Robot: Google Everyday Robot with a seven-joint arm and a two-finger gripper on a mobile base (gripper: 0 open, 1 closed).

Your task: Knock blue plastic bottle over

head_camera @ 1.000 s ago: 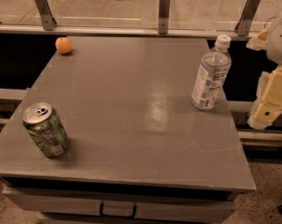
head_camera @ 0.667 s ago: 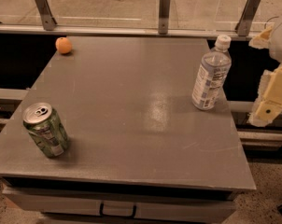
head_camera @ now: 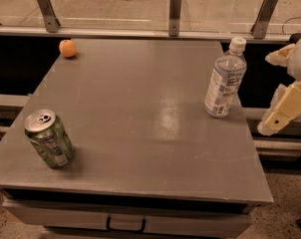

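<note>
The blue plastic bottle (head_camera: 224, 79) is clear with a white cap and a pale blue-and-white label. It stands upright near the right edge of the grey table (head_camera: 140, 113). My gripper (head_camera: 266, 94) is just right of the bottle, beyond the table's right edge, with a gap between them. Its cream fingers (head_camera: 282, 108) stand apart, one above the other, holding nothing.
A green soda can (head_camera: 48, 138) stands near the table's front left corner. An orange (head_camera: 67, 48) lies at the back left corner. A railing with metal posts (head_camera: 175, 11) runs behind the table. A drawer handle (head_camera: 125, 225) shows below the front edge.
</note>
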